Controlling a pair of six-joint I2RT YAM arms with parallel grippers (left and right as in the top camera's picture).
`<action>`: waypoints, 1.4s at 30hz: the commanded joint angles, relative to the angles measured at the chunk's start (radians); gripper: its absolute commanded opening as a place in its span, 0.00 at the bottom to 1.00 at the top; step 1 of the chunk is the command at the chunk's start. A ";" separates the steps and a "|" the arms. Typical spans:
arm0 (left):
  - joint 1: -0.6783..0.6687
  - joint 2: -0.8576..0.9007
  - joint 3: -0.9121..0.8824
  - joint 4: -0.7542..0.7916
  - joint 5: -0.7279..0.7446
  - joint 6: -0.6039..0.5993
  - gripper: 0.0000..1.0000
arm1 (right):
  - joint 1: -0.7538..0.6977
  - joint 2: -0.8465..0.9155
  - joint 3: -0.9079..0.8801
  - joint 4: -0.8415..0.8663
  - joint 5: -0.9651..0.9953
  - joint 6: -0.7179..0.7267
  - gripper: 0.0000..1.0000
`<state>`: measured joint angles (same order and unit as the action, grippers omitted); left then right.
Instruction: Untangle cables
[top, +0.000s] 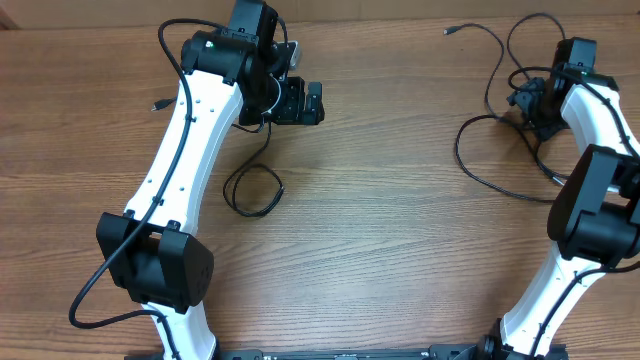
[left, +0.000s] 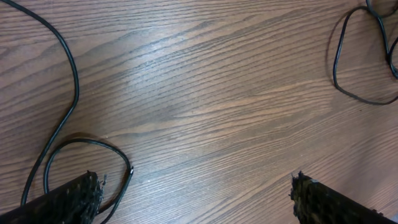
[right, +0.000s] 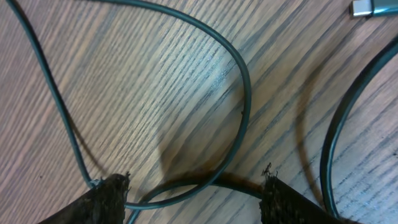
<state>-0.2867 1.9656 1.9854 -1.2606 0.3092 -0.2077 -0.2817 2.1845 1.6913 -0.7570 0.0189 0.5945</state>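
Note:
Thin black cables lie in two groups on the wooden table. On the left, one cable curls into a small loop (top: 253, 190) and runs up under my left gripper (top: 300, 104). In the left wrist view that loop (left: 74, 144) lies by the left fingertip (left: 74, 198), and my left gripper (left: 196, 200) stands wide open over bare wood. On the right, a loose tangle of cables (top: 490, 110) spreads beside my right gripper (top: 528, 103). In the right wrist view my right gripper (right: 196, 196) is open and low, with crossing cable strands (right: 186, 186) between its fingertips (right: 106, 199).
A small plug (top: 158, 103) lies left of the left arm. Another plug end (top: 452, 30) sits at the back right, and a silver connector (right: 368, 7) shows at the right wrist view's top edge. A further cable curve (left: 339, 62) lies far right of the left gripper.

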 joint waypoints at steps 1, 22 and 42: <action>-0.004 -0.007 0.024 0.002 -0.006 -0.010 0.99 | -0.002 0.055 0.010 0.009 0.005 0.008 0.69; -0.004 -0.007 0.024 0.002 -0.006 -0.010 1.00 | 0.001 0.132 0.010 0.129 -0.074 0.009 0.29; -0.004 -0.007 0.024 0.002 -0.006 -0.010 1.00 | -0.073 0.131 0.256 0.179 -0.200 0.026 0.37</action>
<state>-0.2867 1.9656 1.9850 -1.2606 0.3096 -0.2077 -0.3321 2.3184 1.8729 -0.5728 -0.1715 0.6243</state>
